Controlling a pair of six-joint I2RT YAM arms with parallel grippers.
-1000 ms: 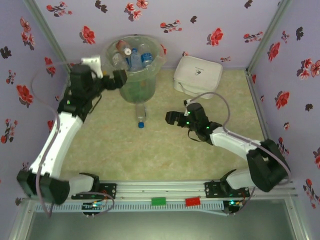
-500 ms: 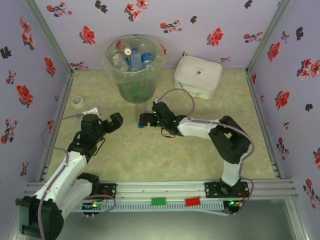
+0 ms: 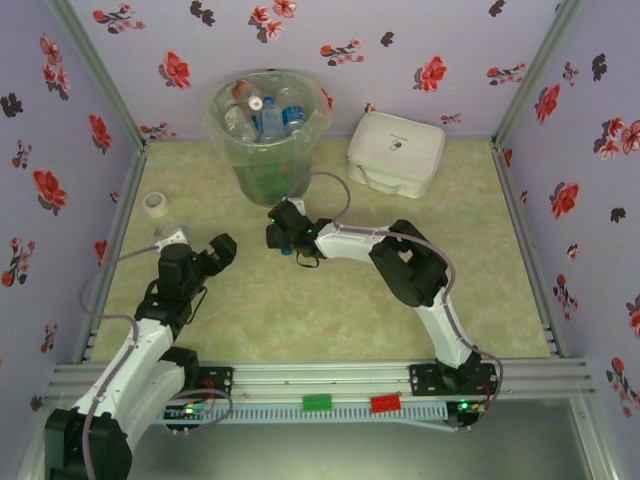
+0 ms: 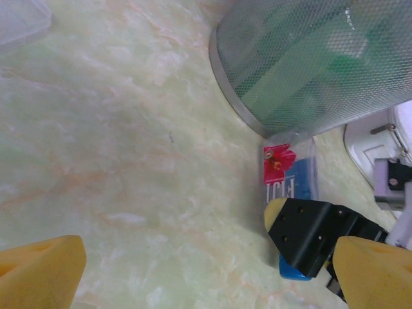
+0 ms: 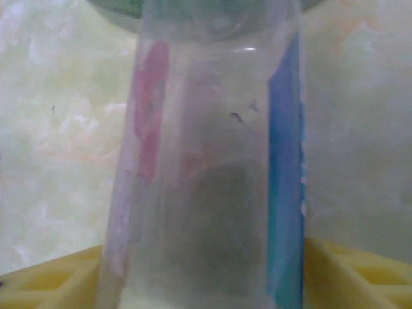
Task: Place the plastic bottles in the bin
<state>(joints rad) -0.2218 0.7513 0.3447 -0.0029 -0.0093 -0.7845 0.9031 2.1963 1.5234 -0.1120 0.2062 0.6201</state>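
- The left gripper (image 3: 218, 250) has drawn back from the bin (image 3: 265, 172) and hangs at the bottle's 8 o'clock, fingers wide apart.
- The right gripper (image 3: 279, 232) has swung across to straddle the last loose bottle (image 4: 290, 177); I cannot tell if it is clamped.
- The bottle lies at the bin's 6 o'clock. Its blue label seems to read "FIJI".
- The other bottles (image 3: 268, 112) sit inside, so I'd say one remains.

soft even light, faint shadows, right wrist view blurred.

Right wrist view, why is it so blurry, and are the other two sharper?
Right wrist: the bottle sits too near the lens, so label and table go soft. Left wrist: the bin looks crisp, yellow fingertips blurred. Top external: evenly lit, fairly sharp.
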